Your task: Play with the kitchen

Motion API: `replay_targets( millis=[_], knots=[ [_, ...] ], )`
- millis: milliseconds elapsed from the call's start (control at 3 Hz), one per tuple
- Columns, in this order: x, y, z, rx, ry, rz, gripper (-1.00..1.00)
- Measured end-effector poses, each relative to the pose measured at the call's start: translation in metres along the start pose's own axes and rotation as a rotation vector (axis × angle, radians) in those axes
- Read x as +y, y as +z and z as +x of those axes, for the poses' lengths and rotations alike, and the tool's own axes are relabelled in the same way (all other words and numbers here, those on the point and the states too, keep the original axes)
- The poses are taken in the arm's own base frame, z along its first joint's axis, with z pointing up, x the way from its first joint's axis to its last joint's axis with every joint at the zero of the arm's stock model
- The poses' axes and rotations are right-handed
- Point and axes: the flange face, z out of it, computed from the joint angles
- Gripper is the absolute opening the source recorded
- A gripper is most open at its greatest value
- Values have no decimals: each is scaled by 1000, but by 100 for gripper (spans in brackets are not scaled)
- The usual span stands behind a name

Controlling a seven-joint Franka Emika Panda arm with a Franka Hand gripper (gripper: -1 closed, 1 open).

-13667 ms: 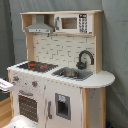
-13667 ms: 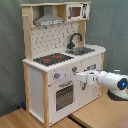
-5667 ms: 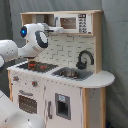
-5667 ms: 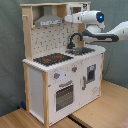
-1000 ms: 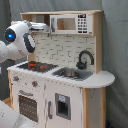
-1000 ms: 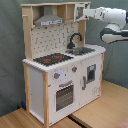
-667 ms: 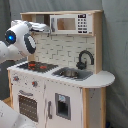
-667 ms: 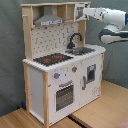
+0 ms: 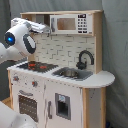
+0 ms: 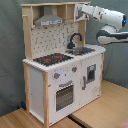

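Fingers of mine reach the upper shelf of the kitchen; whether they are open I cannot tell; tap and hob sit below them.

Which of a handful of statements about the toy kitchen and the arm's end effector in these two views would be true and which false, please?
1. The end effector is up at the top shelf of the kitchen, near the microwave. True.
2. The oven door hangs wide open. False: it sits shut, flush with the front.
3. The black tap stands beside the sink. True.
4. The hob has a pot on it. False: nothing stands on its black-red surface.
5. The grey hood hangs above the hob. True.
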Motion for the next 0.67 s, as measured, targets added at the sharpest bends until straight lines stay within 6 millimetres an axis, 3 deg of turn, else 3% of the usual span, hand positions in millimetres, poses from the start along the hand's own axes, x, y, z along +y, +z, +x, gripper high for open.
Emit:
replay_targets(
  millis=[667],
  knots=[
    [1,5,13,-60,99,-12,100]
  ],
)
